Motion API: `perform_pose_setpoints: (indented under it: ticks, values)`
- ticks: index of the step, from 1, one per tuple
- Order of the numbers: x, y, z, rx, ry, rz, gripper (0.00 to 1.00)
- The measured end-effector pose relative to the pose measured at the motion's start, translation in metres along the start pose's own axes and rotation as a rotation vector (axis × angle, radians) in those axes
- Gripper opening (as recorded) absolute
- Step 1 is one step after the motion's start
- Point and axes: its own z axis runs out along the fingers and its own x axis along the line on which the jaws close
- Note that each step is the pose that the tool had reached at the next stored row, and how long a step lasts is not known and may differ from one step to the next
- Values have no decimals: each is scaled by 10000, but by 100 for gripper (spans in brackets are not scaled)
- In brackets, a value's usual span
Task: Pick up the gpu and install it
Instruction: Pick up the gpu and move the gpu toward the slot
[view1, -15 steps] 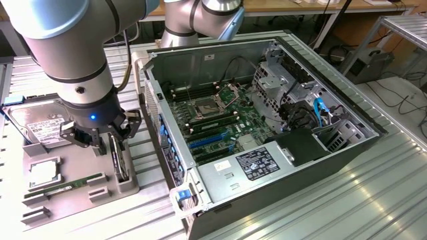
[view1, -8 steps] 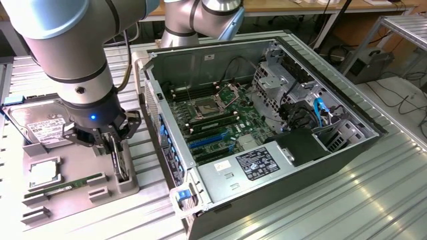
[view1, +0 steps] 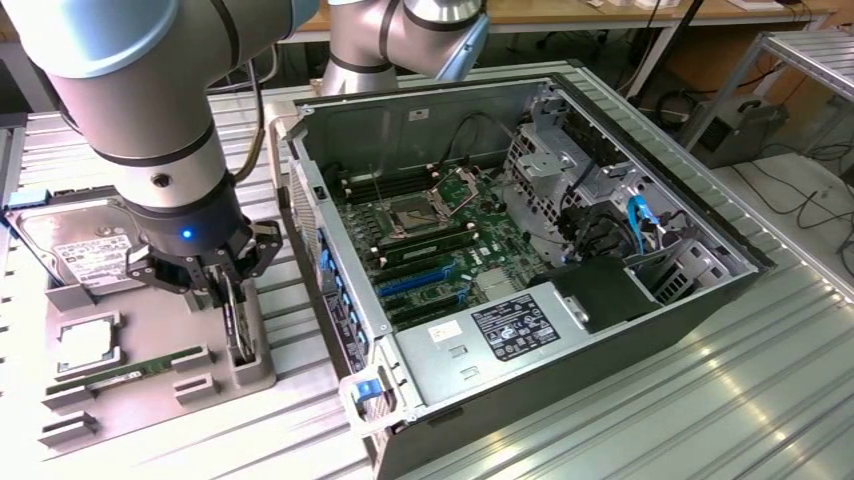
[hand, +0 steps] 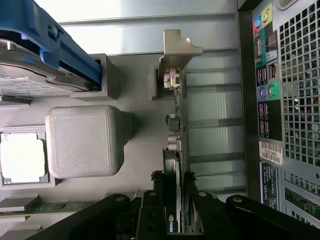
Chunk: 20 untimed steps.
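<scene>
The gpu (view1: 242, 328) stands on edge in a slot of the grey holder tray (view1: 147, 405), at the exterior view's left, beside the open computer case (view1: 400, 420). In the wrist view its thin edge (hand: 176, 130) runs away from me to the silver end bracket (hand: 177, 50). My gripper (view1: 231, 300) is lowered over the card's top edge. Its black fingers (hand: 152, 215) sit tight on both faces of the card, so my gripper (hand: 175, 222) is shut on the gpu. The card still rests in its holder slot.
The tray also carries a silver hard drive (view1: 83, 252) in a blue caddy (hand: 50, 45), a CPU (view1: 83, 343) and a green RAM stick (view1: 114, 378). Inside the case, the motherboard's blue slots (view1: 414, 282) lie exposed. The case's rear ports (hand: 265, 90) are close beside the card.
</scene>
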Motion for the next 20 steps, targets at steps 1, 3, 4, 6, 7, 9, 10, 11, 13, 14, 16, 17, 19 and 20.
perform_pose_setpoints:
  ticks: [1,3,4,6,7,9,10,11,13,14,16,17,19,20]
  values:
    - [0,0,0,-4,3,-98,26]
    - [0,0,0,-14,11,-375,26]
    - [0,0,0,-18,12,-452,26]
    - [0,0,-6,-22,19,-585,26]
    - [0,0,-12,-24,23,-658,26]
    - [-1,0,-25,-29,28,-792,26]
    - [-1,1,-32,-32,29,-858,26]
    - [-2,1,-44,-35,33,-931,26]
    - [-3,1,-51,-39,33,-992,26]
    - [-2,1,-51,-39,33,-995,26]
    - [-2,1,-52,-38,35,-996,26]
    - [-2,1,-53,-37,36,-996,26]
    - [-2,2,-63,-36,37,-997,26]
    - [-4,3,-90,-38,44,-1003,26]
